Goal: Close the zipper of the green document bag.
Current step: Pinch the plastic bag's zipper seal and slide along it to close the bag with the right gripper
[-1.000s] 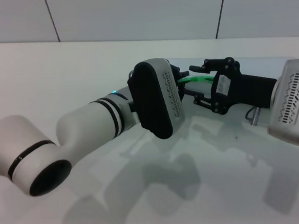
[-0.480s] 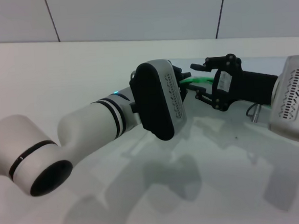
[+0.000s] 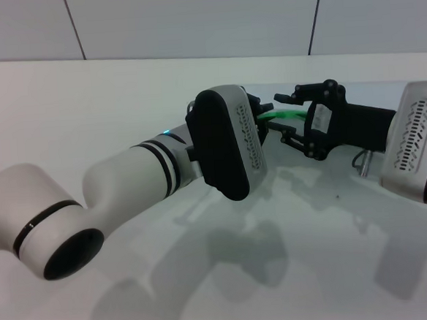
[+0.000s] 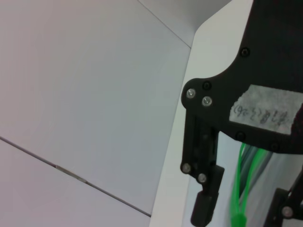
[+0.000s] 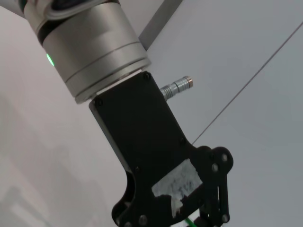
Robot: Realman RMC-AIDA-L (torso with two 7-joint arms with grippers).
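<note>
Zipper: thin bright green plastic strip, spanning between both grippers. Right gripper: black fingers spread. Left gripper: hidden behind wrist; fingers indiscernible.

The worktop is smooth white with a soft sheen, holding faint grey shadows. The left arm's casing is glossy white plastic ringed with black bands, and its wrist housing pairs a satin black face with a white perforated panel. The right gripper is matt black, hard plastic or painted metal, studded with small bright metal screws; a scrap of pale paper tape sticks to it. The zipper is shiny bright green plastic. The left gripper is matt black below a brushed silvery metal collar, beside a polished metal plug.
</note>
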